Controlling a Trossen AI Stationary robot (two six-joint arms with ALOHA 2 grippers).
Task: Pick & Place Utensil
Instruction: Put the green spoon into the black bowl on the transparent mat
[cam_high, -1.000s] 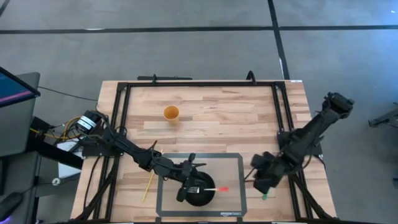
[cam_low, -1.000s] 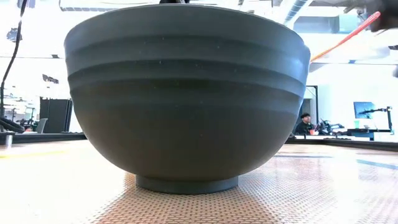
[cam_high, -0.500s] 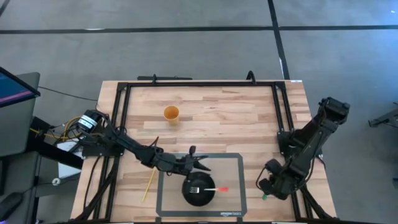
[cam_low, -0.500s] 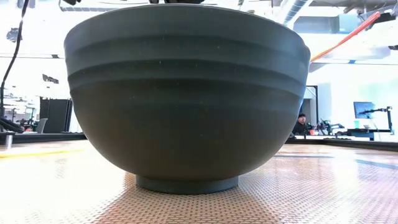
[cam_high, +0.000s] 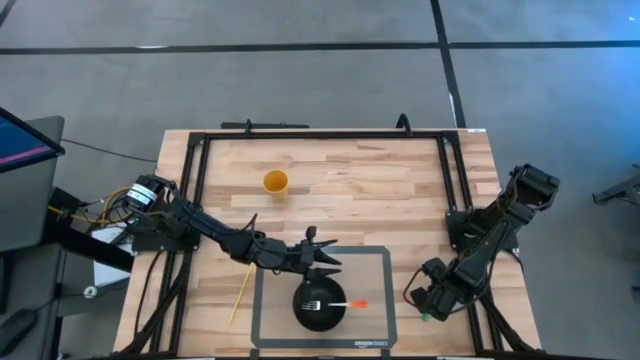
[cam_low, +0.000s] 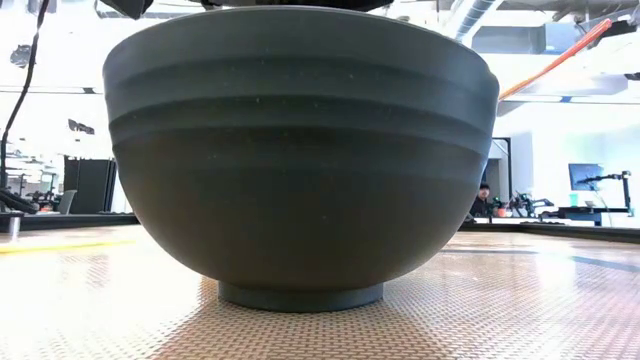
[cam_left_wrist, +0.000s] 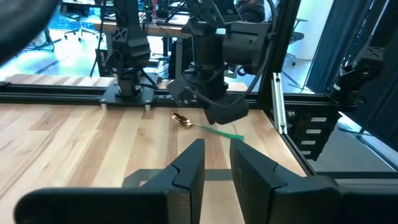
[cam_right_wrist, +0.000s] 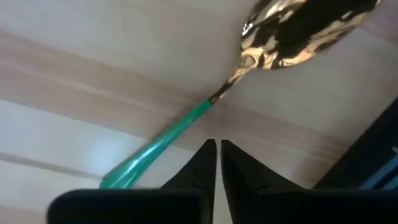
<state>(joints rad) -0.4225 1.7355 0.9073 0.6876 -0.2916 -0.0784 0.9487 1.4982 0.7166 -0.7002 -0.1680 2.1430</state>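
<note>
A dark bowl (cam_high: 320, 308) stands on the grey mat (cam_high: 375, 270) near the table's front edge and fills the low view (cam_low: 300, 150). A fork (cam_high: 335, 304) lies in it, its orange handle (cam_low: 560, 55) sticking out over the right rim. My left gripper (cam_high: 322, 252) is open and empty, just beyond the bowl's far side. A spoon with a gold bowl and green handle (cam_right_wrist: 168, 140) lies flat on the wood at the front right, also in the left wrist view (cam_left_wrist: 205, 126). My right gripper (cam_right_wrist: 216, 149) is shut just above it (cam_high: 425, 302).
An orange cup (cam_high: 275, 182) stands at the far middle of the table. A yellow stick-like utensil (cam_high: 240, 293) lies at the front left beside the mat. A black frame rail (cam_high: 320, 133) runs round the tabletop.
My left gripper has drawn back from over the bowl toward the table's far edge, leaving the fork lying in the bowl. My right arm has shifted a little toward the near edge, over the spoon.
</note>
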